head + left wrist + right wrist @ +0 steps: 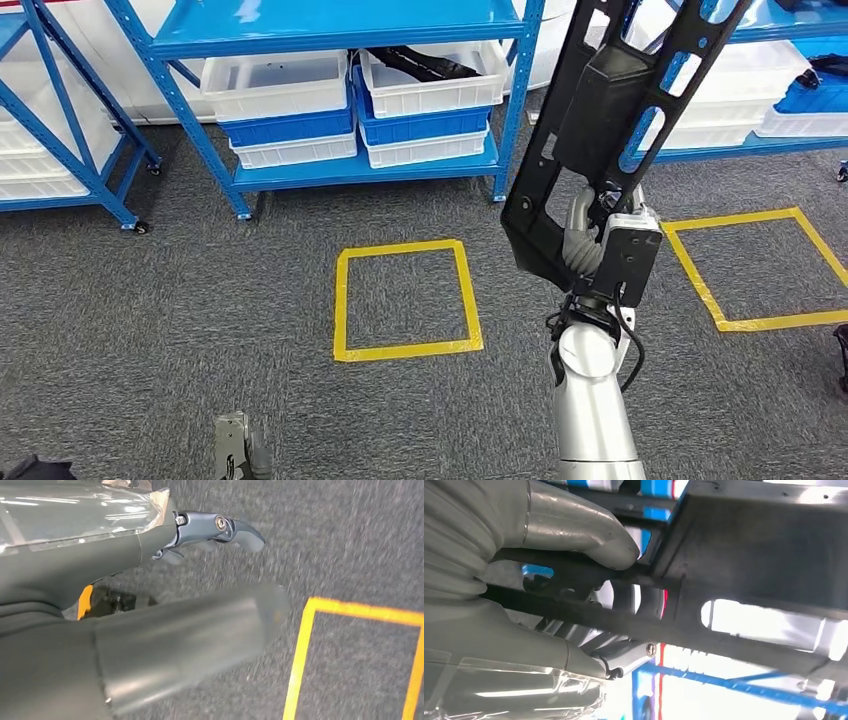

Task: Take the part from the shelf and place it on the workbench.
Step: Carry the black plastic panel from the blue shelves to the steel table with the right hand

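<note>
Fingers (pixel 574 530) of the right hand (pixel 590 245) grip the black part (pixel 600 110); left hand (pixel 150 630) holds nothing.

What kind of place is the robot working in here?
Probably a warehouse or factory storeroom: blue metal shelving holds stacked white and blue plastic bins, and yellow tape squares mark spots on the grey carpet floor.

The long black perforated metal bracket part (pixel 600 110) sits up in the right hand (pixel 590 245), in front of the blue steel shelf (pixel 340 170); stacked white and blue plastic bins (pixel 285 110) sit on that shelf, yellow tape square (pixel 405 300) on the floor before it.
</note>
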